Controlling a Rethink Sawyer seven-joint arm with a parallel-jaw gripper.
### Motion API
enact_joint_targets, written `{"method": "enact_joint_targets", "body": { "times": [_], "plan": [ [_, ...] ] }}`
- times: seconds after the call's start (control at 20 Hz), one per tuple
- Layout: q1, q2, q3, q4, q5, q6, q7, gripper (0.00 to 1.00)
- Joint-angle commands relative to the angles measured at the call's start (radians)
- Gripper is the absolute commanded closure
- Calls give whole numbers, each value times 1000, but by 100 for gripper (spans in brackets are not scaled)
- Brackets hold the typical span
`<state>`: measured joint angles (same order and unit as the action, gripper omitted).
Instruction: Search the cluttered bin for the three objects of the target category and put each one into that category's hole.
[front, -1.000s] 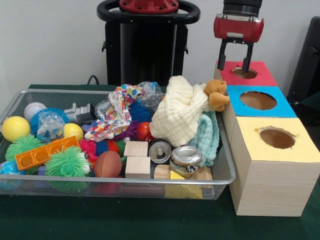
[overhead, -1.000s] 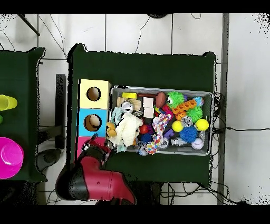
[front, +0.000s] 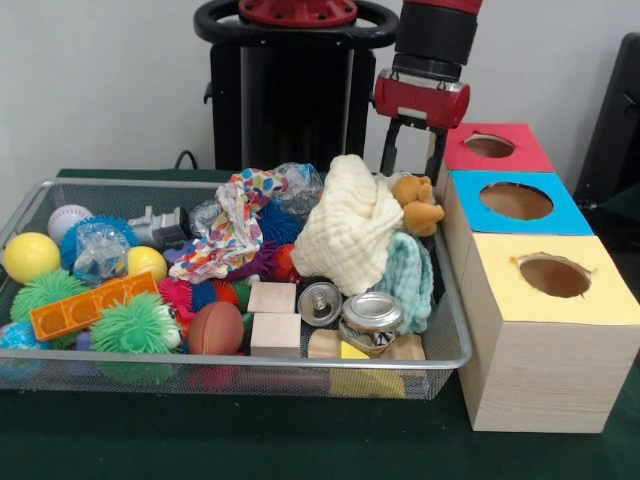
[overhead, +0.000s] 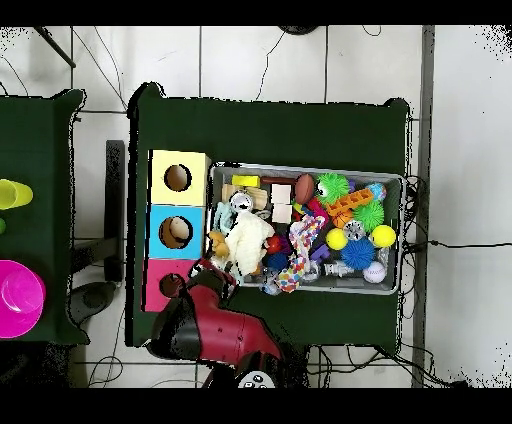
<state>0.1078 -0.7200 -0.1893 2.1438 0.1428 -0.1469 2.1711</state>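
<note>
The wire-mesh bin (front: 240, 358) is full of clutter; it also shows in the overhead view (overhead: 300, 168). An orange-tan toy figure (front: 415, 205) lies at the bin's right end against a cream cloth (front: 345, 230), and shows from above (overhead: 214, 243). My gripper (front: 411, 172) hangs open and empty just above and behind this figure, its fingers (front: 388, 150) straddling it; the overhead view shows the gripper (overhead: 215, 272) at the bin's corner. The yellow duck and the striped tiger are hidden.
Three wooden boxes with holes stand right of the bin: red-topped (front: 520, 155), blue-topped (front: 565, 215), yellow-topped (front: 600, 300). The bin also holds a mint cloth (front: 410, 280), two cans (front: 370, 315), wooden blocks (front: 272, 298), spiky balls (front: 135, 325), yellow balls (front: 30, 257) and a patterned cloth (front: 225, 235).
My gripper has moved left from above the red box's hole to above the orange-tan figure at the bin's right end. The figure and cream cloth have shifted slightly left and down.
</note>
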Motion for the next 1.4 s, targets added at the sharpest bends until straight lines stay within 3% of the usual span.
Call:
{"method": "enact_joint_targets", "body": {
  "times": [0.05, 0.45, 1.3, 1.35, 1.4],
  "plan": [
    [-37, 21, 108, 8, -29, -48, 168, 0],
    [-91, -23, 183, 44, -41, -64, 205, 0],
    [-111, -19, 210, 57, -59, -116, 205, 0],
    [-112, -19, 211, 56, -61, -117, 203, 100],
    [-111, -19, 210, 56, -60, -118, 203, 100]
  ]
}}
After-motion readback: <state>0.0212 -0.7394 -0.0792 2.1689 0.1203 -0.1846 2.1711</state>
